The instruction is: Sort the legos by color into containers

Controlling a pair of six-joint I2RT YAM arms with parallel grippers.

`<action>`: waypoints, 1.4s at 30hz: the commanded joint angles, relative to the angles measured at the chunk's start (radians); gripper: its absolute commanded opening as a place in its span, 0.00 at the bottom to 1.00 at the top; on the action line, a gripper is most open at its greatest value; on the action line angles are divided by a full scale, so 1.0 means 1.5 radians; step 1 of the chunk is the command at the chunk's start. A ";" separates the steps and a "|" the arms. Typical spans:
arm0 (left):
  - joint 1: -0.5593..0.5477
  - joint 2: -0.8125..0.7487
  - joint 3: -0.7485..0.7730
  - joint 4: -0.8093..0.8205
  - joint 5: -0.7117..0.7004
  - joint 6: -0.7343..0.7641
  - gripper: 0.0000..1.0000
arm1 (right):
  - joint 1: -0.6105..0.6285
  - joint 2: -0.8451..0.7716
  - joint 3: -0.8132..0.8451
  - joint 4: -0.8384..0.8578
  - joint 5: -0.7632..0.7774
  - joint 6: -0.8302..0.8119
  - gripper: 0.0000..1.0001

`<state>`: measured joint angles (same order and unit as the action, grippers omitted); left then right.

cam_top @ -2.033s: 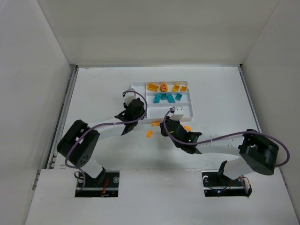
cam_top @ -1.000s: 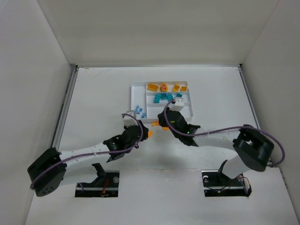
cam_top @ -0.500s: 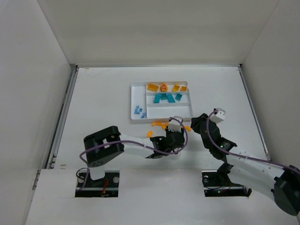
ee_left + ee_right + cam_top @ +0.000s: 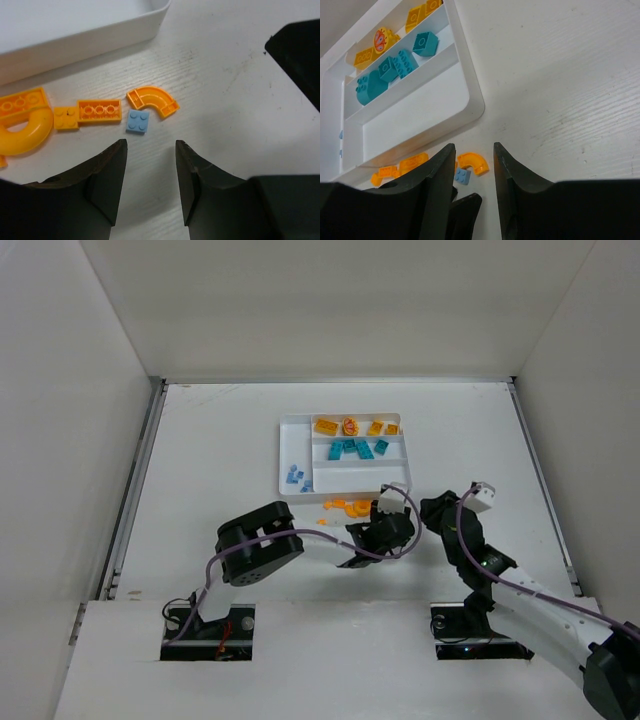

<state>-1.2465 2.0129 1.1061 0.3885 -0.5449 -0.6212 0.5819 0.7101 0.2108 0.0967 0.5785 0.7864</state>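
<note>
The white tray [image 4: 283,455] holds yellow-orange legos [image 4: 350,426] in its far section, teal ones [image 4: 355,448] in the middle section and light blue ones [image 4: 296,477] in the narrow left section. Loose orange pieces [image 4: 345,506] lie on the table just in front of the tray. In the left wrist view a light blue brick [image 4: 137,121] lies beside an orange curved piece [image 4: 152,100] and a flat orange brick [image 4: 99,110]. My left gripper [image 4: 150,150] is open and empty just short of the blue brick. My right gripper [image 4: 474,150] is open and empty to the right of the same pieces [image 4: 462,175].
The tray's near wall [image 4: 75,42] stands just beyond the loose pieces. The right arm's dark body [image 4: 300,55] sits close to the right of my left gripper [image 4: 372,528]. My right gripper [image 4: 432,510] is beside it. A yellow piece with a red mark [image 4: 384,39] lies in the far section.
Both arms moved to the right. In the last half second the left gripper slid right along the loose pieces, and the right wrist shifted a little right.
</note>
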 commanded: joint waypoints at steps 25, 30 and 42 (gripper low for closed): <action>-0.011 -0.080 -0.014 -0.015 -0.032 0.065 0.12 | -0.023 -0.001 -0.015 0.043 -0.031 0.002 0.42; 0.007 -0.217 -0.101 0.002 -0.039 0.053 0.12 | -0.023 0.017 -0.009 0.048 -0.029 -0.001 0.42; 0.295 -0.362 -0.237 0.003 0.014 0.002 0.13 | -0.003 0.063 0.011 0.054 -0.024 -0.009 0.42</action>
<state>-0.8692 1.4868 0.7769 0.3870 -0.5594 -0.5892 0.5636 0.7944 0.1967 0.1280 0.5316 0.7853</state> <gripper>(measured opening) 0.174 0.421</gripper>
